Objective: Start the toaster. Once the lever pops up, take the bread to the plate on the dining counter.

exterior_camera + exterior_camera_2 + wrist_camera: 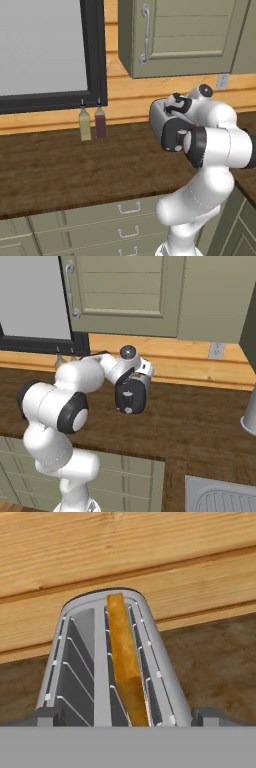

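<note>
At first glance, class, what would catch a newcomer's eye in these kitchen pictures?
The white arm fills the foreground above the wooden worktop. In the hand view, a golden slice of bread stands in one slot of the toaster. Two small bottles stand together below the dark-framed window.

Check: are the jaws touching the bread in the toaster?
Apart. In the hand view the gripper is open, its tips flanking the toaster, clear of the bread between them.

One toaster (100, 662) with two slots stands on the worktop (50, 170), holding one slice of bread (125, 662). Two bottles (92, 124) stand by the wall. One wall socket shows, counted across views as one.
</note>
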